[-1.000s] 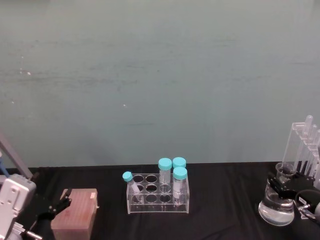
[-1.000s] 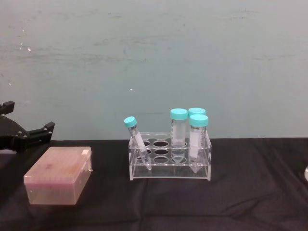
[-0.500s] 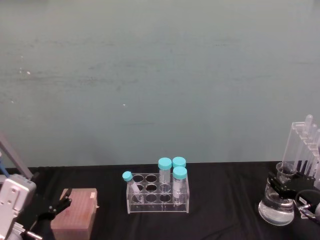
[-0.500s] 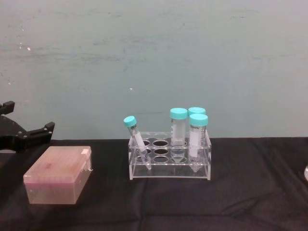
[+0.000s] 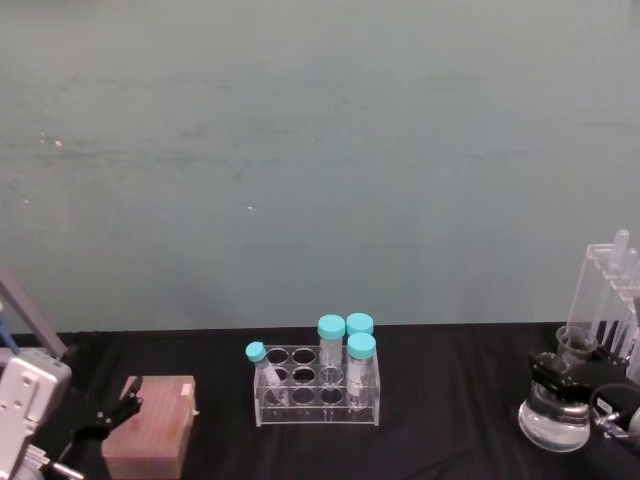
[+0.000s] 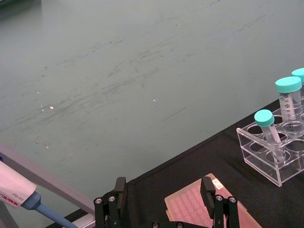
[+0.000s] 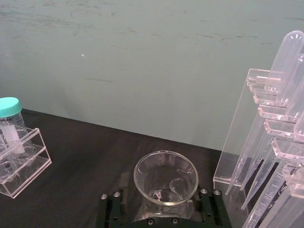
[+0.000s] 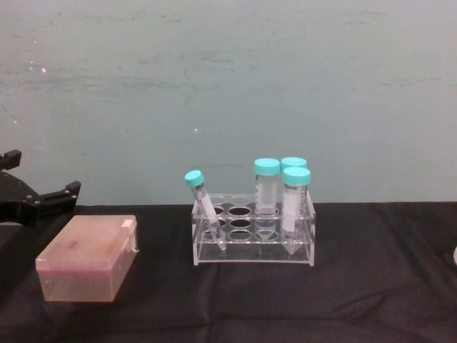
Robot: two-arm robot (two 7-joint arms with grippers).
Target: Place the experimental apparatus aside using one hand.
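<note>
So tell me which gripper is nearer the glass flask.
Right. The right gripper sits at the flask, its fingers on either side of the neck, at the table's right end. The left gripper is far off at the left end, beside the pink box.

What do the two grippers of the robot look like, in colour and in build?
Both are black. The left gripper has two flat fingers fixed with silver screws on a black frame, and in the head view a white housing sits behind it. The right gripper has the same black frame with small silver screws, and a black cable loops behind it.
</note>
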